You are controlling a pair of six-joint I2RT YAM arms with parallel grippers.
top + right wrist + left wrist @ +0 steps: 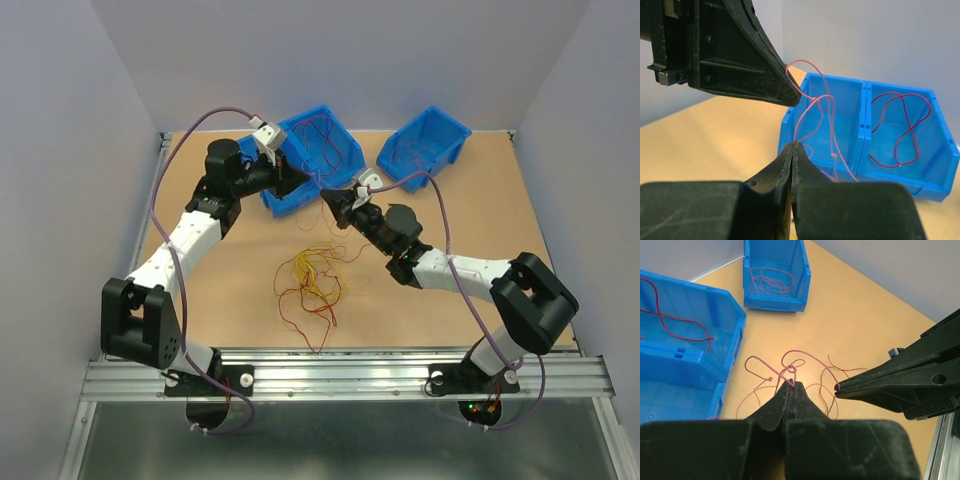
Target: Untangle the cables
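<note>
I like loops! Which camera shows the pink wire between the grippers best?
The left wrist view: the pink wire shows its loops against the plain table. The right wrist view shows it over a blue bin; from the top it hardly shows.

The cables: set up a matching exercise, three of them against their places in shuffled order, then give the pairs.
Column one
1. pink cable
2. yellow and red tangle
3. red cable

Column two
A. lying inside a compartment of the blue bin
B. loose on the table
C. pinched by the left gripper and the right gripper, both shut

Pairs: 1-C, 2-B, 3-A
</note>
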